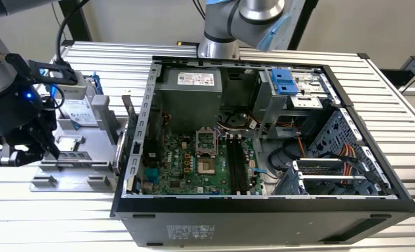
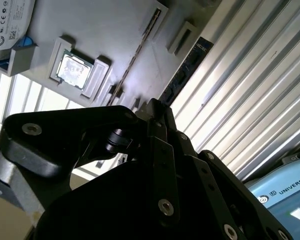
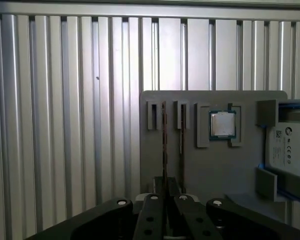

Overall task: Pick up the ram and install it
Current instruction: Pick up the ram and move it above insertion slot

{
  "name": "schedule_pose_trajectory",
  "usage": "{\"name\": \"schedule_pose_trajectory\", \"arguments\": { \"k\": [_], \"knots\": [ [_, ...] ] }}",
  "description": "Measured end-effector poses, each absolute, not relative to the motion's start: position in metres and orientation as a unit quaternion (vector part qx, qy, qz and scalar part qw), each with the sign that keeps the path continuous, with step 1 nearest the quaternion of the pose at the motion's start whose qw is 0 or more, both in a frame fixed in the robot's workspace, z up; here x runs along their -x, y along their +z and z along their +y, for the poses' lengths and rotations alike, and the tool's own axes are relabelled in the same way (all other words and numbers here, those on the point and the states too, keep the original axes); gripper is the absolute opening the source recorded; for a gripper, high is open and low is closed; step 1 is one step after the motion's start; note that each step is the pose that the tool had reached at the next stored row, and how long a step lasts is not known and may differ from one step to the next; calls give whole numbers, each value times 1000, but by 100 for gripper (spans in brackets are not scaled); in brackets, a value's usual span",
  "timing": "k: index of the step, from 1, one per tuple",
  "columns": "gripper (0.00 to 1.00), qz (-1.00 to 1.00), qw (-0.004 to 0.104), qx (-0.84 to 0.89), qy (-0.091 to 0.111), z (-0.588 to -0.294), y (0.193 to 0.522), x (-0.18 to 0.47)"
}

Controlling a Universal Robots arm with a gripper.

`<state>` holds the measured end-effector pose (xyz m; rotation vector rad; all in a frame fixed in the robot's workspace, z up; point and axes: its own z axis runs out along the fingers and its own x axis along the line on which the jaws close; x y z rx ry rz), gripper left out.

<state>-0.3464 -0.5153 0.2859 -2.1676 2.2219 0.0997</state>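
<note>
Reaches down at the exterior view's left, with the gripper (image 1: pixel 52 152) low over a grey tray (image 1: pixel 74 184) on the ribbed table (image 1: pixel 46 220). Holds the fingers (image 3: pixel 155 210) closed, with no gap to see between the tips in both wrist views. Grips the near end of the ram (image 3: pixel 164 140) between them, on edge and lifted out of its slot in the tray. Has a second stick (image 3: pixel 182 135) upright in the next slot, just beside the first and parallel to it. Has, farther along the tray, a square silver chip (image 3: pixel 223 124) in its own pocket, and past that a hard drive (image 3: pixel 290 150) in a blue frame. Stands apart from the open case (image 1: pixel 263 215), to the exterior view's right of the tray, with the green board (image 1: pixel 179 168) flat on its floor and long black slots (image 1: pixel 237 168) near the board's middle. Has the ram not yet in the case. Shares the table with the base of another arm (image 1: pixel 218 47), behind the case.
</note>
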Motion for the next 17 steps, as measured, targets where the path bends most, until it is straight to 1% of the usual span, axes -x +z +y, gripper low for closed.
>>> {"name": "schedule_pose_trajectory", "arguments": {
  "k": [17],
  "knots": [
    [0, 715, 19, 698, 31, -515, 298, 346]
  ]
}}
